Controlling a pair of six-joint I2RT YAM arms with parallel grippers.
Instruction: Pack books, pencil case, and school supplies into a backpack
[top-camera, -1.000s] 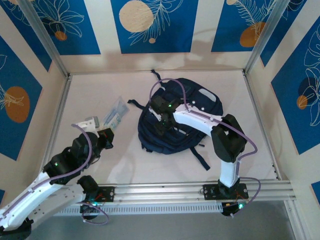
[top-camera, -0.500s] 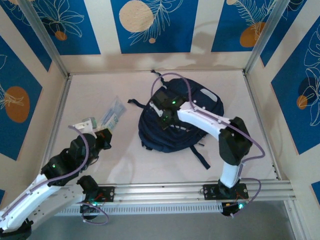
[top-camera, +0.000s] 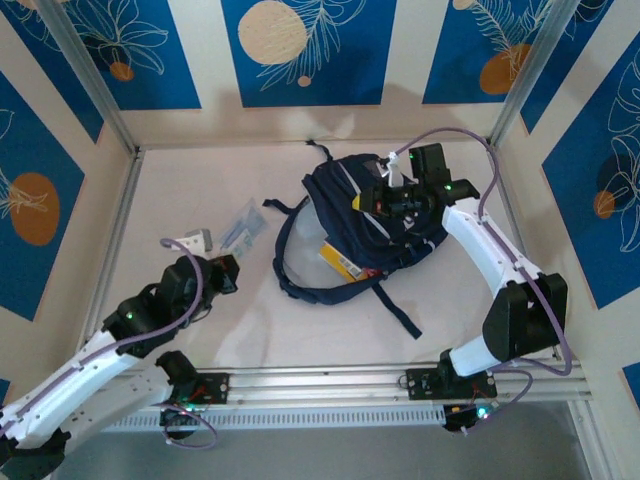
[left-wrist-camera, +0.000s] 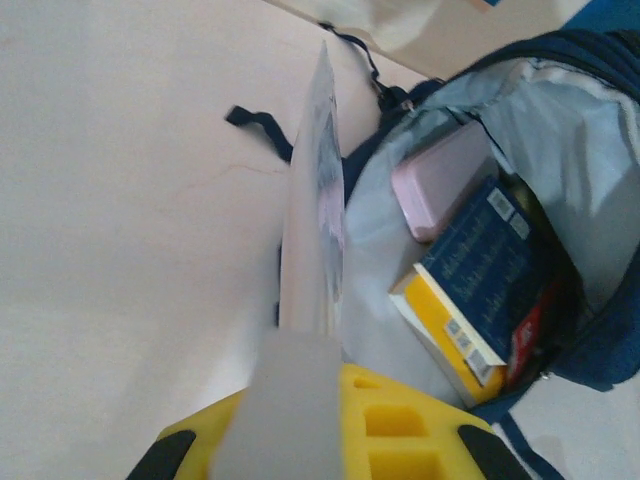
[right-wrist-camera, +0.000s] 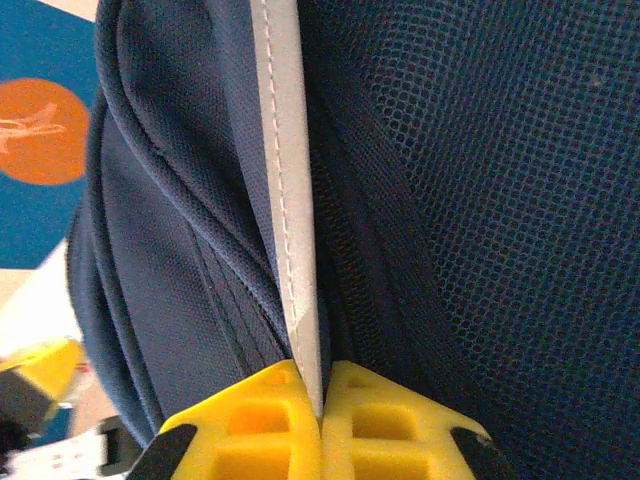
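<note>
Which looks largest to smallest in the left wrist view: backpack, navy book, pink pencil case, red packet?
1. backpack
2. navy book
3. pink pencil case, partly hidden, so the order of this and the book is unsure
4. red packet, only a sliver visible

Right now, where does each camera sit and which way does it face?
Top external: above, behind the arms, looking down at the backpack; both arms show.
Left wrist: on the left gripper, looking over its fingers and clear packet into the backpack at pink pencil case and yellow book.
Right wrist: on the right gripper, close against the backpack's grey strip, fingers pinching it.
Shared: top and left wrist both show the yellow book.
</note>
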